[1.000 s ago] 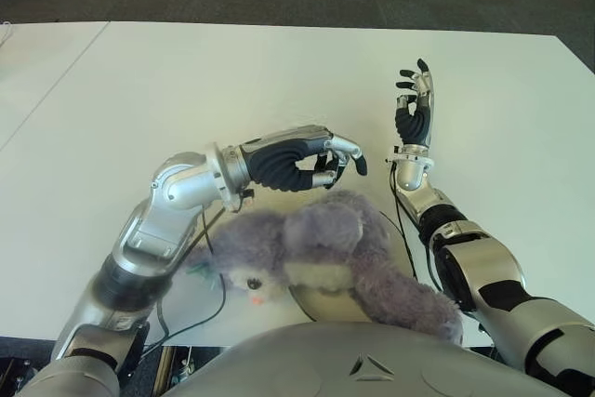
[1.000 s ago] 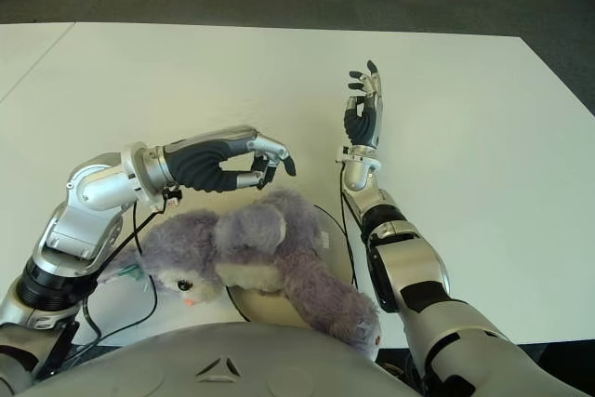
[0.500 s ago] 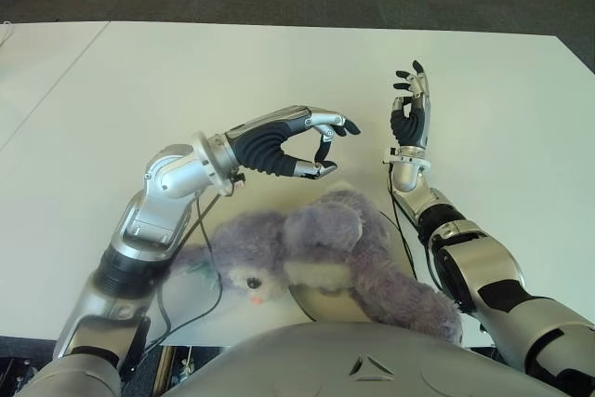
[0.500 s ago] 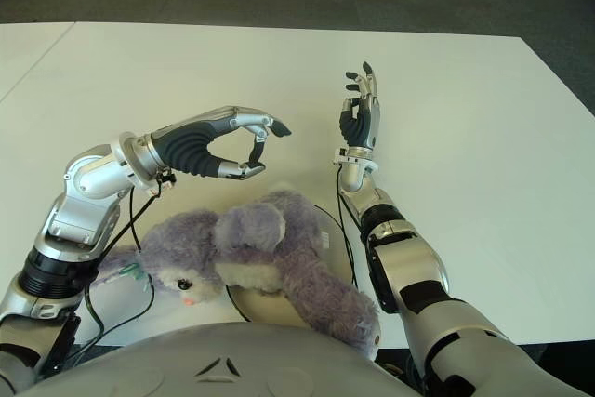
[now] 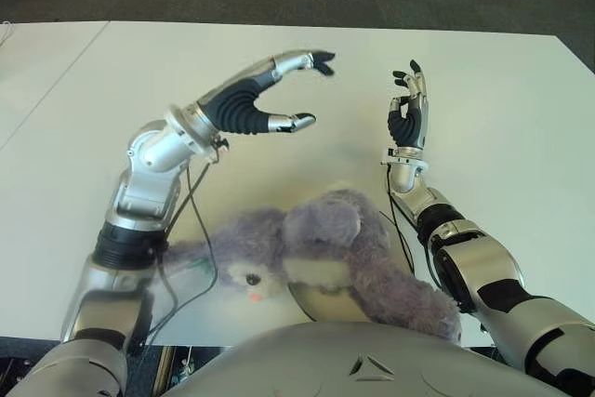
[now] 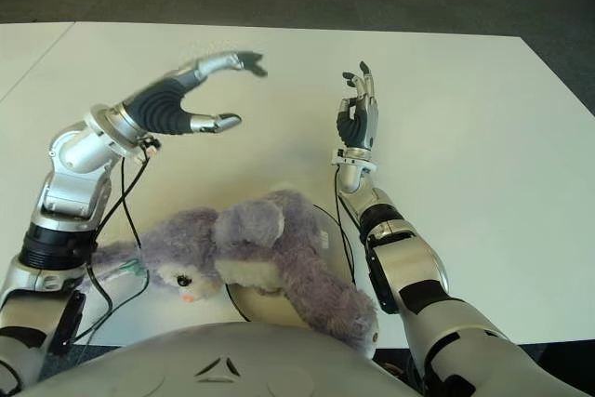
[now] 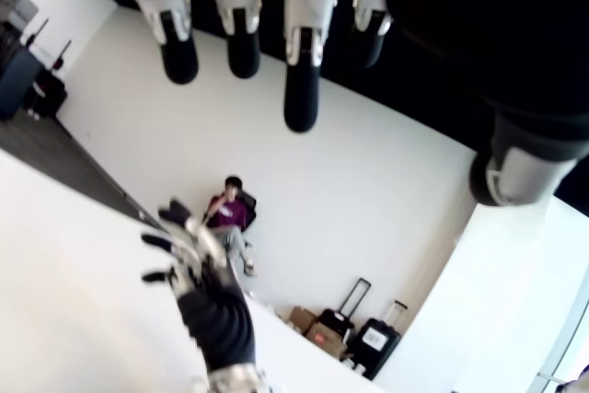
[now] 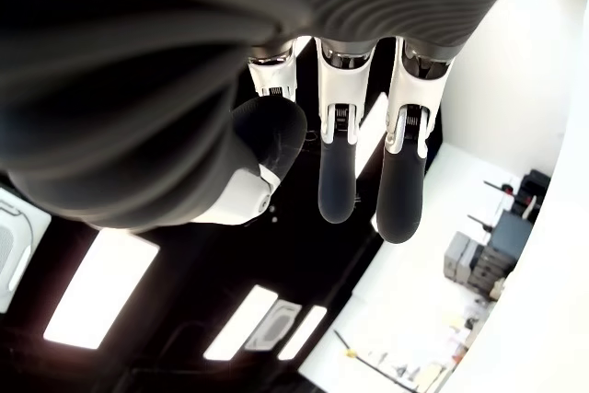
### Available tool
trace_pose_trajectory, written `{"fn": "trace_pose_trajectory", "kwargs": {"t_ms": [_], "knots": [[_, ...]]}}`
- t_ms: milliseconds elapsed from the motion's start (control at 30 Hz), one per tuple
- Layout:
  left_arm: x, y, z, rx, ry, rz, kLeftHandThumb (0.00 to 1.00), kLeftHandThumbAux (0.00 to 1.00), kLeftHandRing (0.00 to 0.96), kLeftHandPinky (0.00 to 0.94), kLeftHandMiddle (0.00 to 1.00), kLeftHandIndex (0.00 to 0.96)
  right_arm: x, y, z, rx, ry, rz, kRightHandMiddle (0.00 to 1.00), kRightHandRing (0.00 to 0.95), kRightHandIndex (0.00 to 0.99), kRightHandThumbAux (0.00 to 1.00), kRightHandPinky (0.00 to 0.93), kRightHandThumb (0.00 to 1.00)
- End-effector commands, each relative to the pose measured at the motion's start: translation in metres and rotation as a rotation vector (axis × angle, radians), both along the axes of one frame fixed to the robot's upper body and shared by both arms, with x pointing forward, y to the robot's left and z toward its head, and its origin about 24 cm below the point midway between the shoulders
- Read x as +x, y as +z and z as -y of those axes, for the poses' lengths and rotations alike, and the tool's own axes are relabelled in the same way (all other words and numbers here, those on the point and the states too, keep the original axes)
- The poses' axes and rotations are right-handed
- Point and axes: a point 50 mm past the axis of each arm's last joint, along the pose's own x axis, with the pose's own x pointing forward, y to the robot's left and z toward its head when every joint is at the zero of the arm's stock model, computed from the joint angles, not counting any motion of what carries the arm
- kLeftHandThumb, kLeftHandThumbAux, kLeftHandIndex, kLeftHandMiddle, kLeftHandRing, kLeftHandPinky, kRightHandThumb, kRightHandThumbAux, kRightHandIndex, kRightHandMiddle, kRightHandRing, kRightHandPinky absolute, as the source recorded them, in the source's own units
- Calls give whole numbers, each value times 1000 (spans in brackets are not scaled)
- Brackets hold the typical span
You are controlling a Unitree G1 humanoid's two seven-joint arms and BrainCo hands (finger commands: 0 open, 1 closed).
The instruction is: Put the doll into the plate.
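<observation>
Doll (image 5: 325, 253) lay draped over plate (image 5: 321, 302) at desk (image 5: 139, 90) near edge, 6 o'clock. Left robot hand (image 5: 270, 95) raised at 11 o'clock, fingers spread, empty. Right robot hand (image 5: 407, 109) upright at 1 o'clock, fingers relaxed, empty. Placement looked done; next, pull arms clear.

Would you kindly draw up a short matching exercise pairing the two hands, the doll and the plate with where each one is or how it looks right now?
Column one:
1. left hand
2. right hand
3. doll
4. plate

Column two:
A. lying across the plate at the table's near edge
B. mostly hidden beneath the doll
C. raised above the table, fingers spread wide, holding nothing
D. upright with fingertips pointing up, holding nothing

Pairs: 1-C, 2-D, 3-A, 4-B
</observation>
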Motion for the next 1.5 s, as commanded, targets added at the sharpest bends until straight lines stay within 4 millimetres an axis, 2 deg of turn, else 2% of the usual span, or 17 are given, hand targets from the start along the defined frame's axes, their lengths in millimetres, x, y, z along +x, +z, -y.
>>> {"fn": "trace_pose_trajectory", "kwargs": {"t_ms": [33, 267, 367, 500, 633, 800, 1000, 1067, 1167, 1233, 1267, 1367, 1433, 1500], "knots": [[11, 18, -16, -90, 51, 75, 286, 411, 55, 0, 70, 0, -83, -98, 5, -11, -58, -399, 42, 229, 215, 726, 415, 1000], [23, 47, -39, -79, 207, 215, 170, 450, 22, 0, 38, 0, -84, -98, 5, -8, -58, -400, 48, 232, 216, 725, 416, 1000], [44, 38, -58, -99, 333, 204, 123, 452, 12, 0, 27, 0, -84, -98, 4, -3, -53, -399, 53, 235, 218, 725, 416, 1000], [58, 39, -65, -157, 361, 132, 80, 438, 10, 3, 19, 0, -84, -98, 3, 2, -54, -400, 52, 235, 220, 725, 416, 1000], [58, 36, -69, -189, 366, 131, 59, 420, 11, 2, 20, 0, -85, -99, 4, 1, -58, -401, 52, 235, 220, 725, 416, 1000], [58, 32, -85, -265, 393, 78, 31, 396, 18, 36, 25, 0, -85, -99, 5, -3, -58, -402, 48, 230, 220, 725, 416, 1000], [60, 27, -95, -304, 410, 54, 32, 431, 24, 55, 25, 0, -85, -99, 7, -1, -61, -408, 46, 234, 218, 725, 415, 1000], [59, 24, -101, -313, 419, 42, 32, 496, 35, 66, 34, 0, -85, -100, 7, 6, -63, -414, 43, 232, 220, 726, 414, 1000], [58, 20, -106, -314, 426, 28, 31, 529, 49, 87, 49, 0, -85, -100, 8, 17, -66, -417, 42, 235, 220, 727, 414, 1000], [58, 14, -111, -318, 442, 3, 32, 545, 56, 85, 56, 0, -85, -100, 9, 21, -66, -425, 41, 230, 215, 727, 414, 1000], [73, -12, -108, -304, 480, -121, 33, 550, 58, 83, 58, 0, -85, -101, 11, 43, -60, -450, 41, 228, 214, 727, 414, 1000], [96, -72, -101, -252, 583, -425, 76, 546, 70, 89, 67, 0, -84, -103, 15, 96, -36, -492, 47, 174, 196, 734, 412, 1000], [100, -89, -102, -235, 639, -520, 77, 561, 70, 80, 65, 0, -84, -103, 16, 111, -26, -500, 46, 151, 193, 735, 412, 1000], [100, -97, -103, -224, 668, -554, 74, 567, 67, 70, 62, 0, -84, -103, 16, 120, -21, -504, 48, 145, 192, 735, 412, 1000]]}}
